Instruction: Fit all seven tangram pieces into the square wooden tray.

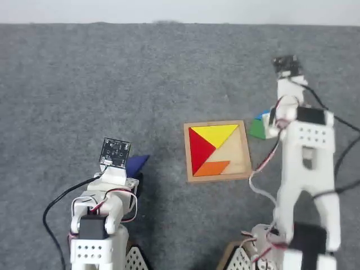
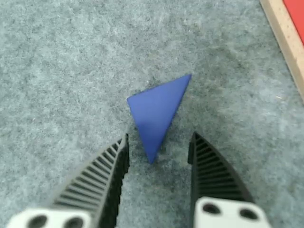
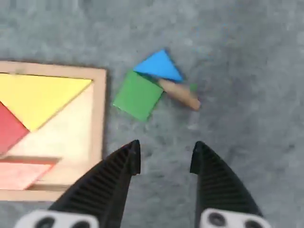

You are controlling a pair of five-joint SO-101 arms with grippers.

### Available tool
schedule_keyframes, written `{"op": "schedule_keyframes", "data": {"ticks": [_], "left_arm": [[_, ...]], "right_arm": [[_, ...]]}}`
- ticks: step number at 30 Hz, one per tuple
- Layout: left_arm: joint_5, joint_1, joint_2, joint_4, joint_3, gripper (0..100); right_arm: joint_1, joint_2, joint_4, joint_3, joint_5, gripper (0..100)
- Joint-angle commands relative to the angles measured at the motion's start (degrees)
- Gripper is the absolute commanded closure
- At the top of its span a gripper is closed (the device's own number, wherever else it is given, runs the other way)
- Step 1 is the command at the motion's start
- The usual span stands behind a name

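Left claw [image 2: 160, 137] spread around blue triangle [image 2: 156, 109], right claw [image 3: 166, 143] spread near green square [image 3: 138, 95]

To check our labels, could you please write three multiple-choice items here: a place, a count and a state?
1. The green square lies: A on the mat beside the tray B in the tray C in the right jaws
2. How many pieces lie in the tray? A five B three C seven
3. By the blue triangle, the left jaws are: A shut on it B shut, empty C open
Answers: 1 A, it lies outside the rim; 2 B, yellow, red, orange; 3 C, they stand apart, clear of the triangle.
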Motion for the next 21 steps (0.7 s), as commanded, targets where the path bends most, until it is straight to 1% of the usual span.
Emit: {"op": "schedule_keyframes", "data": {"ticks": [1,5,9,14,17,21], "left_arm": [[0.62,0.26,-1.05,0.09,-0.57,80],[0.62,0.26,-1.05,0.09,-0.57,80],[0.62,0.26,-1.05,0.09,-0.57,80],[0.62,0.26,-1.05,0.09,-0.57,80],[0.62,0.26,-1.05,0.09,-0.57,80],[0.62,0.26,-1.05,0.09,-0.57,80]], "right_arm": [[0.92,11.56,3.38,-11.69,8.62,80.8],[1.27,24.31,7.43,-23.65,19.60,80.7],[1.80,33.19,12.09,-34.55,26.11,80.7],[3.21,42.33,12.35,-42.90,27.43,80.7],[3.21,46.81,12.62,-45.98,29.54,80.8],[3.65,50.68,12.53,-49.58,30.07,80.9]]}}
